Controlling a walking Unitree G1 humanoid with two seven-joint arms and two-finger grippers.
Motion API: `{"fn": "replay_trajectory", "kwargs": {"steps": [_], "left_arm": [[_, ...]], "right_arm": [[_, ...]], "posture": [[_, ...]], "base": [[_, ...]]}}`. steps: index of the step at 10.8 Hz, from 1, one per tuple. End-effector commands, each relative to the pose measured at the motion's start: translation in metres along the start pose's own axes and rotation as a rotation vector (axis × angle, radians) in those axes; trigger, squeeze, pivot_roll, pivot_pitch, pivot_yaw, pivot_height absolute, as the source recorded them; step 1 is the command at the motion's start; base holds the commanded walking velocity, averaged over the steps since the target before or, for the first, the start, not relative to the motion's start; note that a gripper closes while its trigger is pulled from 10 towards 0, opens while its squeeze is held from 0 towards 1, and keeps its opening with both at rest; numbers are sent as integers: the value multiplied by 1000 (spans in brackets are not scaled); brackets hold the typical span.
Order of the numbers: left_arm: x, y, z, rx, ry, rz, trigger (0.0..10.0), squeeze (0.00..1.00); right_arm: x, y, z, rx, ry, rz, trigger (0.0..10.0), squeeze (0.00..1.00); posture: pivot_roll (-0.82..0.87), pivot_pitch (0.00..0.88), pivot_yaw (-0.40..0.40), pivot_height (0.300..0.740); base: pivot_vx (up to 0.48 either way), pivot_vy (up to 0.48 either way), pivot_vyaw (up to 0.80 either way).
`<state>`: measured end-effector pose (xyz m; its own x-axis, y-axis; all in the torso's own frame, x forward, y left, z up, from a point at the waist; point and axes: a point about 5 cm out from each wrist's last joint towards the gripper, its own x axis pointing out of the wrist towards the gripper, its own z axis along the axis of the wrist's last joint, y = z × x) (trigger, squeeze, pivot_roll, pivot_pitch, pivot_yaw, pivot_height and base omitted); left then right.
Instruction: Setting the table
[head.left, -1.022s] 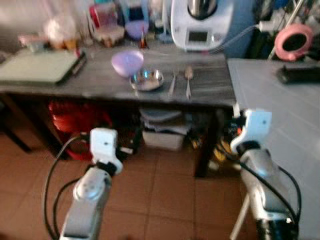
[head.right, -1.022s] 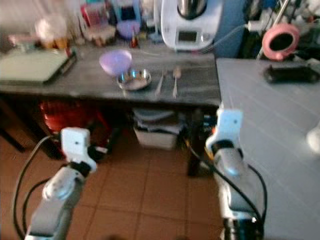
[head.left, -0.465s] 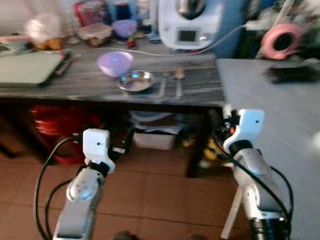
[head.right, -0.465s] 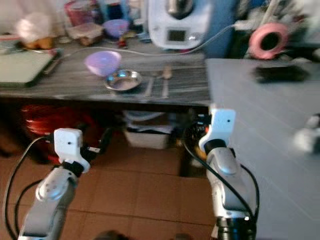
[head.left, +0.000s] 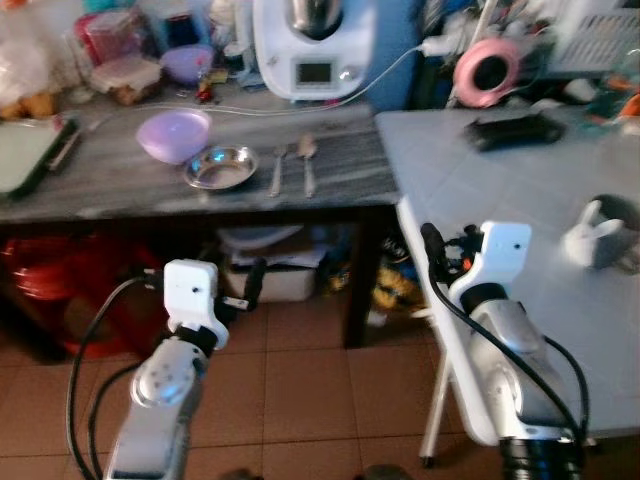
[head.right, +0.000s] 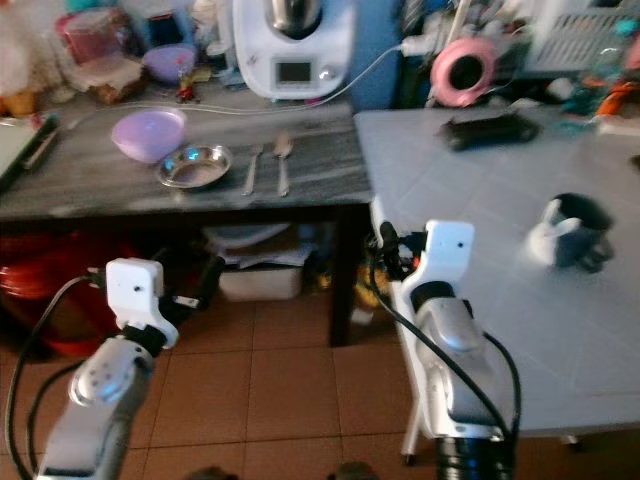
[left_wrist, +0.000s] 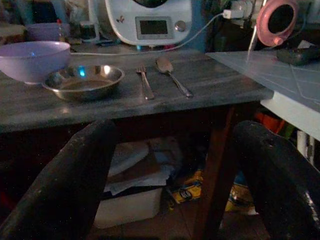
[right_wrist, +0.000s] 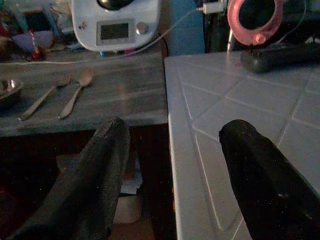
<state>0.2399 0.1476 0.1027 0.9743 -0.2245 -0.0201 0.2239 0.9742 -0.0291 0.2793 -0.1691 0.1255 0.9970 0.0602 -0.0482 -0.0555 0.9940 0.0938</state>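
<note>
**Pincers spread and empty before the bench**

Nearest, the left pincer (left_wrist: 170, 185) and right pincer (right_wrist: 172, 175) hang with fingers spread wide, holding nothing, the left above the tiled floor (head.left: 300, 380), the right above the white table. Farther off, on the grey bench (head.left: 120, 190), the fork (head.left: 277, 169) and spoon (head.left: 308, 162) lie side by side, long axes running away from the robot, just beside the steel bowl (head.left: 220, 167) and purple bowl (head.left: 173, 135). A white appliance (head.left: 315, 45) stands behind.
</note>
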Motion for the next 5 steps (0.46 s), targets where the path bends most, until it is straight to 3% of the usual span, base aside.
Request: {"fn": "replay_trajectory", "kwargs": {"steps": [1, 5], "left_arm": [[1, -1, 3, 1, -14, -11, 10000, 0], [0, -1, 2, 2, -12, -9, 10000, 0]], "right_arm": [[0, 1, 7, 5, -26, 6, 10000, 0], [-1, 2, 8, 14, -26, 12, 10000, 0]], "posture": [[-56, 1, 28, 740], [-56, 2, 29, 740]], "base": [[255, -356, 0], [256, -387, 0]]}}
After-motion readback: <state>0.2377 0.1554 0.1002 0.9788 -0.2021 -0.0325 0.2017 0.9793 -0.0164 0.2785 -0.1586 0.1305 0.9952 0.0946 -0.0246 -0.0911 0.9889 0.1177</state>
